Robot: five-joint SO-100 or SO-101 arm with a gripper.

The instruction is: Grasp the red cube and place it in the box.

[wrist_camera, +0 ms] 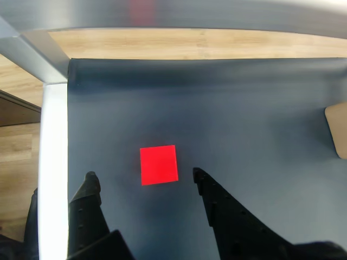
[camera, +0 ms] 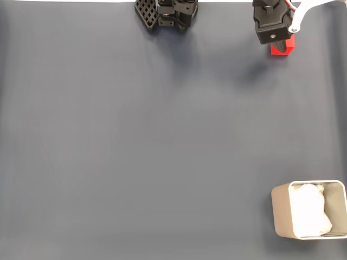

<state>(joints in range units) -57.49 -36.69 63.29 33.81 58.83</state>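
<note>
The red cube point(wrist_camera: 159, 164) lies flat on the dark blue-grey mat, seen from above in the wrist view, just ahead of and between my two black fingertips. My gripper point(wrist_camera: 143, 177) is open, with a finger on each side of the cube and touching nothing. In the fixed view the gripper point(camera: 277, 39) hovers at the top right and covers part of the cube point(camera: 283, 47). The box point(camera: 282, 214), beige-grey with a white lining, stands at the bottom right corner, far from the cube. One beige corner of the box point(wrist_camera: 338, 129) shows at the right edge of the wrist view.
The arm's black base point(camera: 165, 13) sits at the top centre of the mat in the fixed view. A white metal frame point(wrist_camera: 53, 157) and wooden floor point(wrist_camera: 184, 43) border the mat close to the cube in the wrist view.
</note>
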